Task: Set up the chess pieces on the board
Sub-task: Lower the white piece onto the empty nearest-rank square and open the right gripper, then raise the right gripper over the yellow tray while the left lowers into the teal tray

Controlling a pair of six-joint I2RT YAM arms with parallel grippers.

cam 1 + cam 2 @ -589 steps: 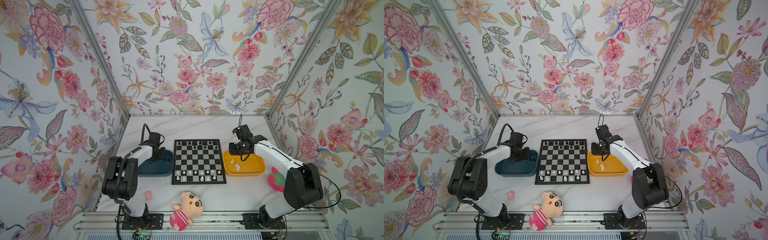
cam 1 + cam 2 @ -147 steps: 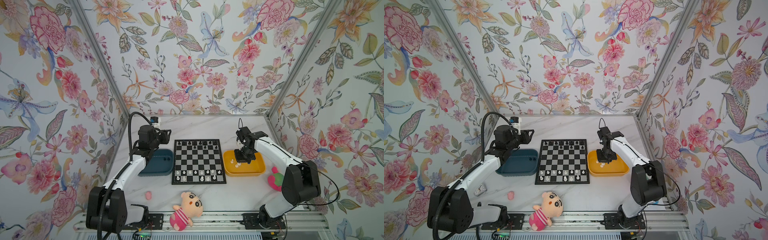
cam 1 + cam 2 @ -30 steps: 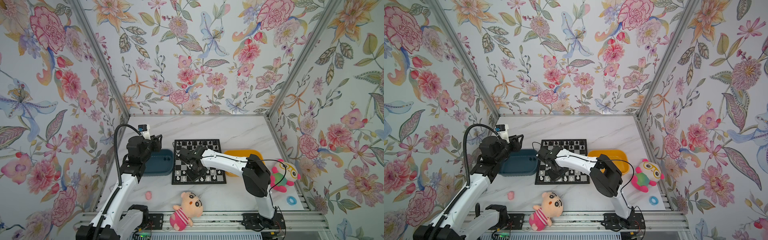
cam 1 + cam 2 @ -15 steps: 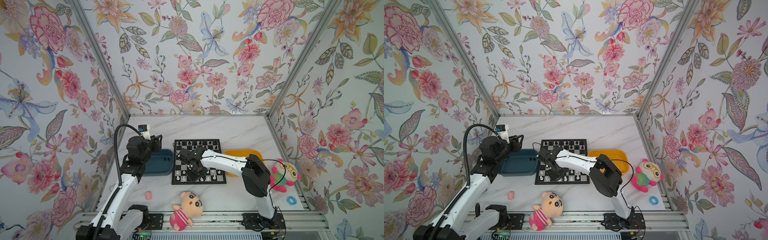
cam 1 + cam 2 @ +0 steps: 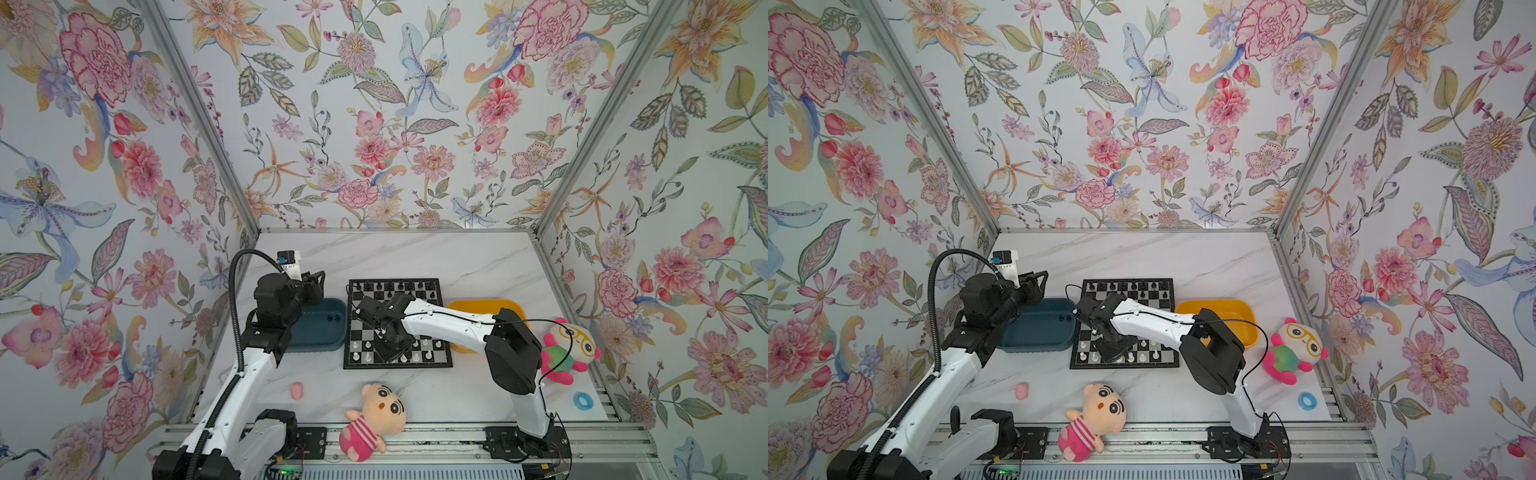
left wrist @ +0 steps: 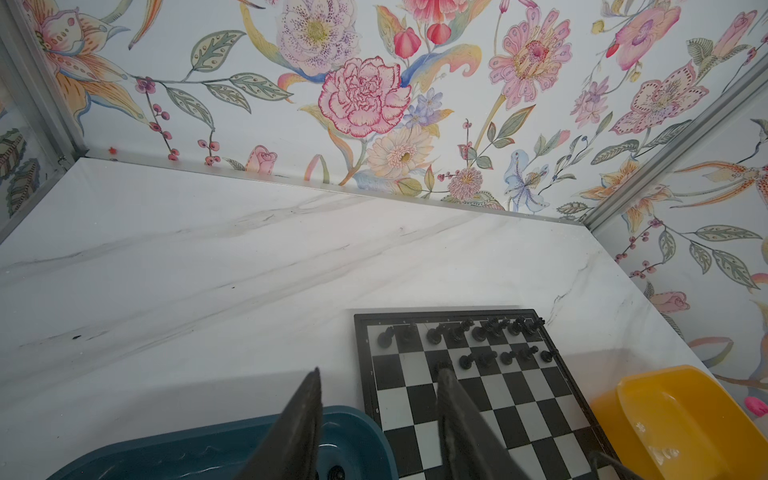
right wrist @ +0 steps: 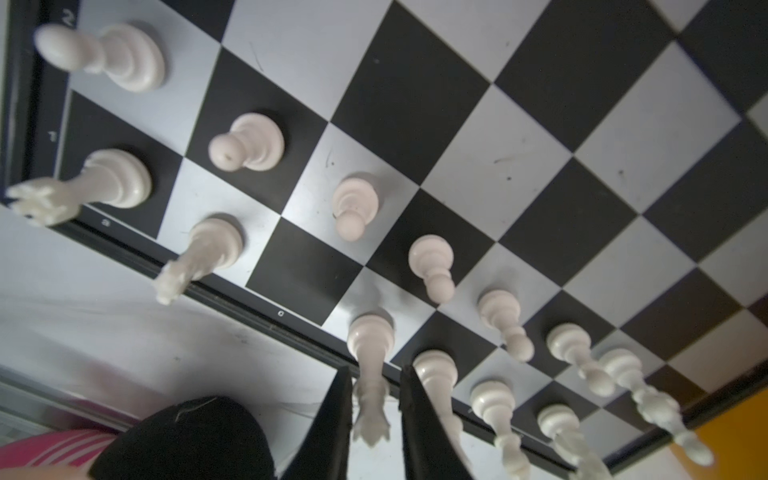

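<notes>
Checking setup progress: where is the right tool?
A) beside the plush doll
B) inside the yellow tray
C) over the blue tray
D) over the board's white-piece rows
D: the right tool straddles a standing white piece in the board's edge row.

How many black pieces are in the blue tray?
2: one black piece and another beside it, at the blue tray's end nearest the board. The left arm covers the tray's other end, so more may hide there.

On the marble table: dark blue tray left, yellow tray right. Pink-striped plush doll at the front edge; plush with yellow glasses by the right edge; blue ring near the front right corner.
</notes>
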